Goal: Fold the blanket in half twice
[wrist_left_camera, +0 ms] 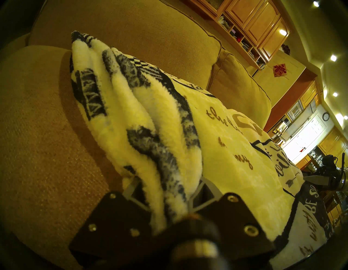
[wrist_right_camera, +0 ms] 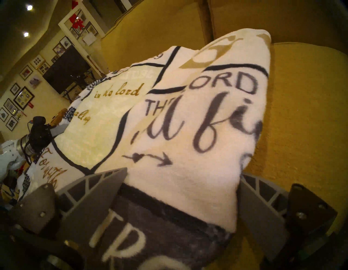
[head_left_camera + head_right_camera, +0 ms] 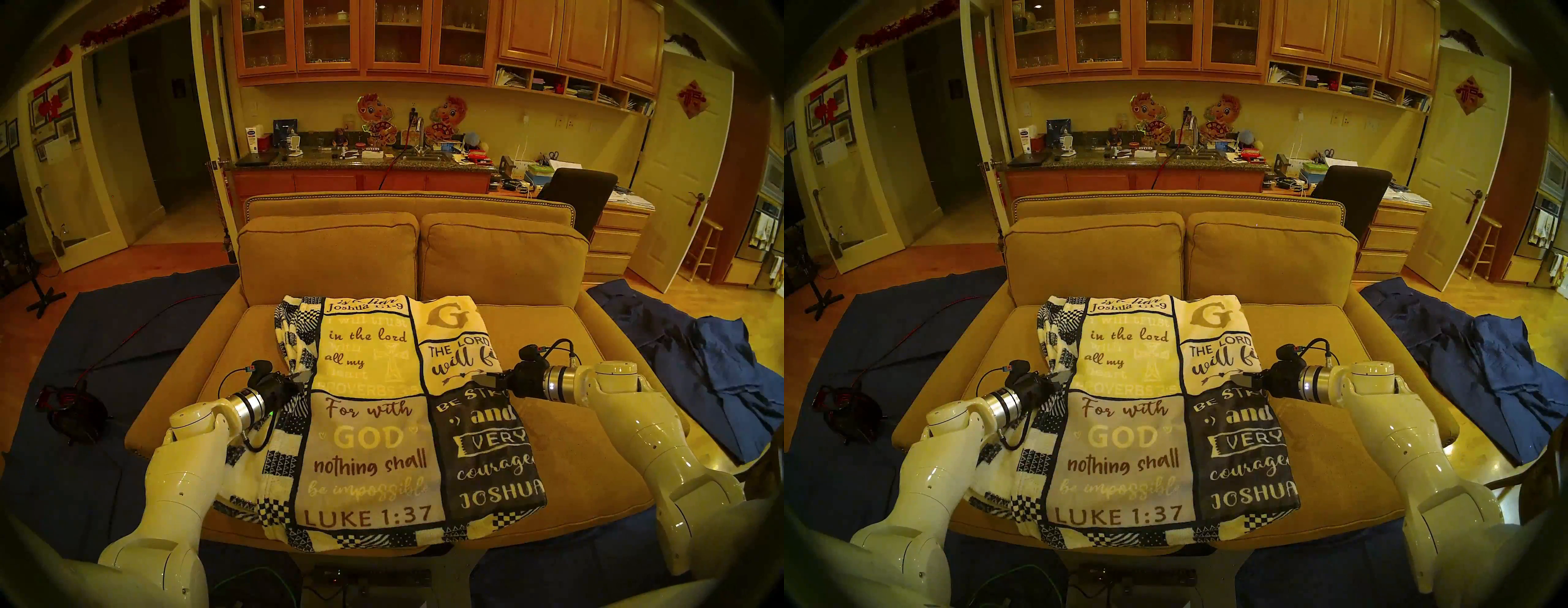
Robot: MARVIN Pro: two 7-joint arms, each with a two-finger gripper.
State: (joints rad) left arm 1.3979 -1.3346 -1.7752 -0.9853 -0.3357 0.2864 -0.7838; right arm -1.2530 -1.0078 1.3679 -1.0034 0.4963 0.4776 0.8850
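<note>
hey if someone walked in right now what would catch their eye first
Probably the blanket covered in Bible verses, spread over the sofa seat. Next, the left gripper pinching its bunched left edge, while the right gripper stands open around its right edge.

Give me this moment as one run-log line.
left gripper: shut on blanket left edge | right gripper: open, straddling right edge | blanket on sofa
</note>
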